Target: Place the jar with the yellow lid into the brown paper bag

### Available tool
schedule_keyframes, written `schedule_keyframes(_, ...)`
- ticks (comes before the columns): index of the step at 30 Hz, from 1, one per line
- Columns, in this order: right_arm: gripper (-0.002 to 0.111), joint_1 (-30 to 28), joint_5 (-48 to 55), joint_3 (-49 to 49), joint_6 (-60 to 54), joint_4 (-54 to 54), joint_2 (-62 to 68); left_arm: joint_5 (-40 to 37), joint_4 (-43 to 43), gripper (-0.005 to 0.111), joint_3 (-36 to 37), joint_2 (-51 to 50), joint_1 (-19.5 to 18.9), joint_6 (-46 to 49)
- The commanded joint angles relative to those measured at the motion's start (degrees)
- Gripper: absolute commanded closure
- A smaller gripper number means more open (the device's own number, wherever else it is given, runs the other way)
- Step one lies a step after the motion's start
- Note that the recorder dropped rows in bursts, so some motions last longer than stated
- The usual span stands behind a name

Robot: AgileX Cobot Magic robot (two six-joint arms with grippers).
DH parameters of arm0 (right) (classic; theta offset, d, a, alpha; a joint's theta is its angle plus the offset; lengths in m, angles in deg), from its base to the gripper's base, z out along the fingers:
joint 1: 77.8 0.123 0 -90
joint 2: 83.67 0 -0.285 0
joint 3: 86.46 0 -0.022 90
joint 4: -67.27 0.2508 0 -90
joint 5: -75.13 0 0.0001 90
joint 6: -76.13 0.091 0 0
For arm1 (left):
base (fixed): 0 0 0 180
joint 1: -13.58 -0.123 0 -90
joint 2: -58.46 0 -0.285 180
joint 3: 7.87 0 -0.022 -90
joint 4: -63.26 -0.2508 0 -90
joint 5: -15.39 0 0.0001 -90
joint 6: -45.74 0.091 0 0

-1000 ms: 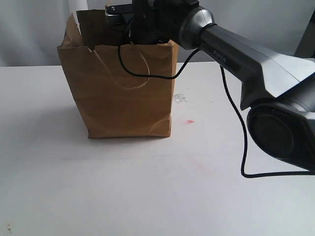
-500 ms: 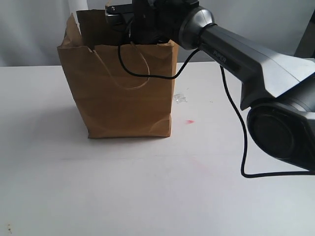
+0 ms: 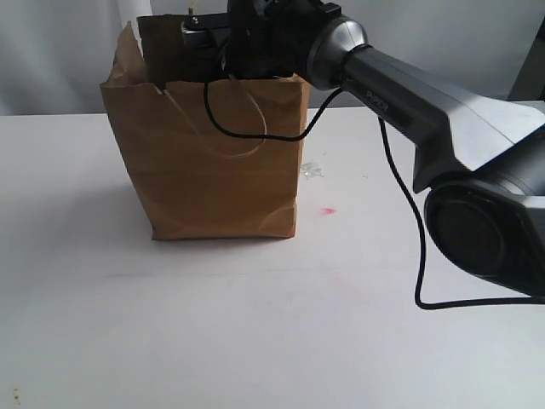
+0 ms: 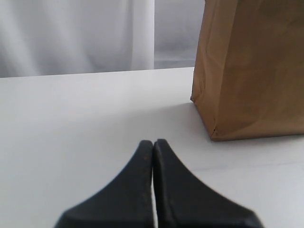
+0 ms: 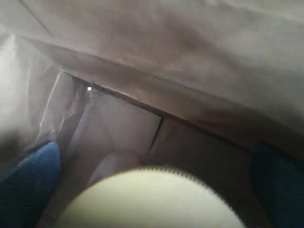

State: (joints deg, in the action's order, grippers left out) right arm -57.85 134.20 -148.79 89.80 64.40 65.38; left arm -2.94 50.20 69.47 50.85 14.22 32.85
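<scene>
- The yellow-lidded jar [image 5: 152, 199] is inside the brown paper bag [image 3: 213, 170]. In the right wrist view its lid shows large and blurred, with the bag's floor panel beyond it. Whether the jar base rests on that floor cannot be determined.
- The right end effector [image 5: 154, 183] is lowered through the bag mouth. Its blue fingers [image 5: 28, 185] stand wide apart, one on each side of the lid. Whether the pads press on the lid cannot be determined, so the grip is unconfirmed.
- The bag stands upright in the far half of the table [image 3: 255, 341], nearer the far edge than the near edge. A black cable [image 3: 255, 132] from the right arm hangs over the bag's front rim.
- The left end effector [image 4: 153, 141] is fully closed and holds nothing. It sits low over the table, beside the bag and clear of it.
- Step in hand, as judged: placement. The jar is within the bag walls, and whether the fingers hold it is unconfirmed.
- Next move, as judged: make sure the fingers are clear of the lid, then withdraw straight up through the bag mouth without dragging the rim or the cable, so that the bag stays upright.
</scene>
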Motion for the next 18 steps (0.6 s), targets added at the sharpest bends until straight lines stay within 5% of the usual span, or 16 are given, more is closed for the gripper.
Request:
schedule_keyframes(1, 0.003, -0.1, -1.16, -0.2, -0.3, 0.37, -0.19, 0.54, 0.22, 0.106, -0.13, -0.17, 0.28, -0.22)
schedule_keyframes(10, 0.006, 0.11, -1.99, -0.2, -0.3, 1.76, -4.44, 0.54, 0.22, 0.106, -0.13, -0.17, 0.28, -0.22)
schedule_keyframes(15, 0.035, 0.11, -1.2, -0.2, -0.3, 5.53, -7.88, 0.54, 0.22, 0.106, -0.13, -0.17, 0.28, -0.22)
schedule_keyframes(18, 0.062, 0.11, -0.83, -0.2, -0.3, 6.67, -10.06, 0.54, 0.22, 0.106, -0.13, -0.17, 0.28, -0.22)
